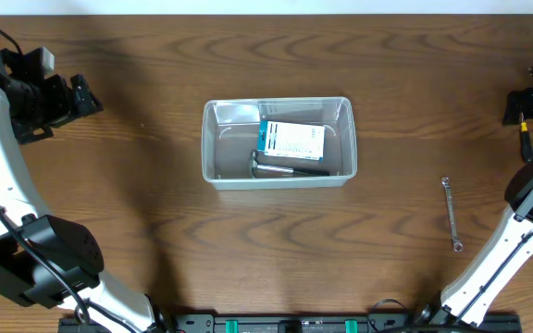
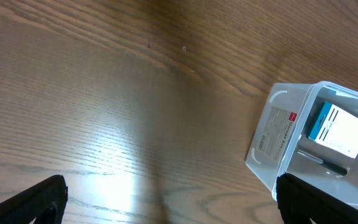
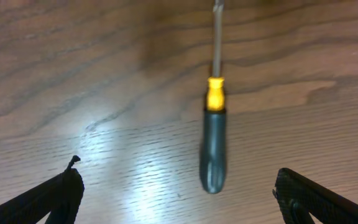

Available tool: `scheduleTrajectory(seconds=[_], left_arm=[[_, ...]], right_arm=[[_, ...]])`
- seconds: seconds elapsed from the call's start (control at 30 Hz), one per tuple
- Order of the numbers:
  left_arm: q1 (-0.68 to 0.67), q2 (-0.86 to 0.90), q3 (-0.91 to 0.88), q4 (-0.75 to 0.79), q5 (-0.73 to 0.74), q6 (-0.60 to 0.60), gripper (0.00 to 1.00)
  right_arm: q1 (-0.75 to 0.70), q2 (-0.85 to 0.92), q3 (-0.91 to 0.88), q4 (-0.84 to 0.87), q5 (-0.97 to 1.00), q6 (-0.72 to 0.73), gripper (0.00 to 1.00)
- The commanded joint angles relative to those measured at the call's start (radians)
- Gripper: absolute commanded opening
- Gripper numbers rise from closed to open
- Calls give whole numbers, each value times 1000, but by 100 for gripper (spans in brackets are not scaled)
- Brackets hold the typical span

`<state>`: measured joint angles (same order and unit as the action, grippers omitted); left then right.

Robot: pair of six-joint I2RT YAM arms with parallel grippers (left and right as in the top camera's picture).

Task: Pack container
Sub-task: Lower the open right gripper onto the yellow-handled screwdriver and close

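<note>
— Arms?
— Left gripper (image 1: 86,97) out at the far left, fingers spread wide, empty. Right gripper (image 3: 179,202) at the far right, spread just as wide, hovering over a screwdriver (image 3: 213,146).
— Container (image 1: 209,148)?
— Mid-table, well apart from both. Clear, shallow, round-cornered. Holding a blue-and-white box (image 1: 291,141) and a dark-handled tool (image 1: 285,168).

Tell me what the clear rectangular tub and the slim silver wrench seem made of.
The clear rectangular tub looks like smooth plastic: see-through walls, rounded corners. The slim silver wrench is probably metal, judging by its pale grey shine.
</note>
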<state>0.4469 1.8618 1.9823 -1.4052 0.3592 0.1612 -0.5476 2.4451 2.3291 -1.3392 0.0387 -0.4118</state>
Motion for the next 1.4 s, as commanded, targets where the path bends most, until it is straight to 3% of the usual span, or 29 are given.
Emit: scheduleTrajectory(seconds=[0.0,1.37], left_arm=[[0,10,-2,0,-12,6,98],[0,10,-2,0,-12,6,98]], right_arm=[[-28,-5,7,2,19,-32,99],[-42,76,7,17,17,-31,99]])
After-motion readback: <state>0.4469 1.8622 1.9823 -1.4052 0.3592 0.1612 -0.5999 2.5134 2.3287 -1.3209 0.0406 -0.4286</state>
